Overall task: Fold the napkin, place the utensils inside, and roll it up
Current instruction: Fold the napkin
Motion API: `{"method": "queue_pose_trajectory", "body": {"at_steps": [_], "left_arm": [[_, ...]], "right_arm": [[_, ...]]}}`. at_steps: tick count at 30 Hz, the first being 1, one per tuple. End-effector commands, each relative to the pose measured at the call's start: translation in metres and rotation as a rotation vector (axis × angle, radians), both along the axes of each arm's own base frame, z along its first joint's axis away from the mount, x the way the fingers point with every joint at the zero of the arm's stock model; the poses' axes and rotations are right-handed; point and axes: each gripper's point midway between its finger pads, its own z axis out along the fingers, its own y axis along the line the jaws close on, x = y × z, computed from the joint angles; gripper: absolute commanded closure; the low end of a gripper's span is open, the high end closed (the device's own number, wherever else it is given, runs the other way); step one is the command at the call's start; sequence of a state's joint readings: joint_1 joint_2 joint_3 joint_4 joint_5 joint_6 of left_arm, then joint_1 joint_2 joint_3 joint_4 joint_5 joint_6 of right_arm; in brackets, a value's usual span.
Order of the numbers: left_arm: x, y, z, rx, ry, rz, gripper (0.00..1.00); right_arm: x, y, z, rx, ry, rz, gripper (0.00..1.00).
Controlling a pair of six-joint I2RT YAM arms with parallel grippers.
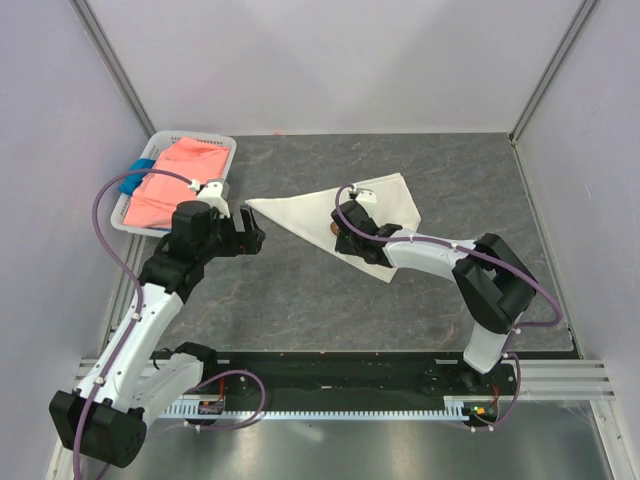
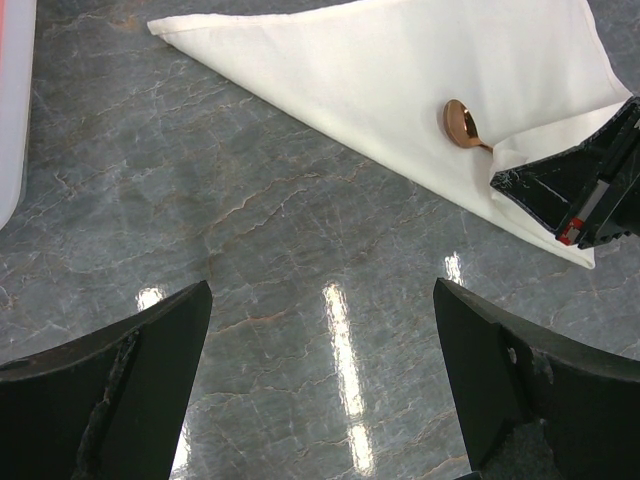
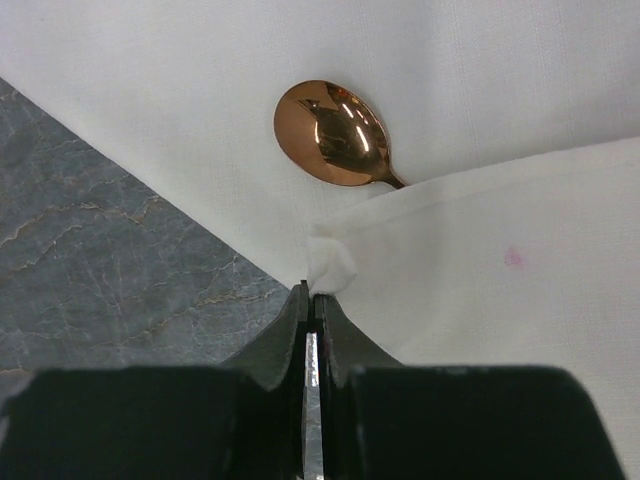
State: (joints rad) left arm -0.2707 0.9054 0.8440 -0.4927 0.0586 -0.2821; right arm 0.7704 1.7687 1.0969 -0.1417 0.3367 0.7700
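The off-white napkin (image 1: 300,215) lies folded into a triangle on the grey table. A flap of it is turned over the handle of the copper-brown spoon (image 3: 333,133), so only the round bowl shows. My right gripper (image 3: 311,293) is shut on the corner of that flap, just below the bowl. In the left wrist view the napkin (image 2: 400,70) and spoon (image 2: 462,123) lie ahead, with the right gripper (image 2: 510,182) at the cloth's edge. My left gripper (image 2: 321,290) hovers open over bare table, in front of the napkin's pointed tip, holding nothing.
A white basket (image 1: 195,138) stands at the back left, holding a salmon-pink cloth (image 1: 180,180) and a blue cloth (image 1: 135,180). Its side shows at the left edge of the left wrist view. Walls enclose the table on three sides.
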Motion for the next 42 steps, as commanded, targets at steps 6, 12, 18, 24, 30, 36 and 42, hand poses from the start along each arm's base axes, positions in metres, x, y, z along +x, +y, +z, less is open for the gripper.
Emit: {"method": "queue_pose_trajectory", "body": {"at_steps": [6, 12, 18, 24, 30, 36, 42], "left_arm": [[0.004, -0.003, 0.004, -0.017, -0.015, 0.004, 0.0], [0.005, -0.001, 0.002, -0.011, -0.013, 0.009, 0.0], [0.005, -0.005, 0.0, -0.016, -0.005, -0.008, 0.0], [0.006, -0.007, -0.002, -0.02, 0.001, -0.016, 0.0], [0.006, -0.006, -0.004, -0.015, 0.006, -0.012, 0.0], [0.007, -0.006, -0.006, -0.014, 0.012, -0.012, 0.0], [0.006, -0.006, -0.006, -0.013, 0.013, -0.014, 0.0]], "right_arm": [[0.015, 0.023, 0.027, 0.031, -0.063, 0.064, 0.38], [0.017, 0.011, 0.069, 0.025, -0.121, 0.052, 0.32], [-0.014, -0.051, 0.055, 0.02, 0.007, -0.053, 0.32], [-0.062, -0.109, 0.014, 0.078, 0.159, -0.163, 0.36], [-0.085, -0.138, -0.009, 0.125, 0.221, -0.231, 0.43], [-0.085, -0.145, -0.023, 0.203, 0.25, -0.272, 0.48], [-0.081, -0.139, -0.033, 0.282, 0.267, -0.286, 0.5]]}}
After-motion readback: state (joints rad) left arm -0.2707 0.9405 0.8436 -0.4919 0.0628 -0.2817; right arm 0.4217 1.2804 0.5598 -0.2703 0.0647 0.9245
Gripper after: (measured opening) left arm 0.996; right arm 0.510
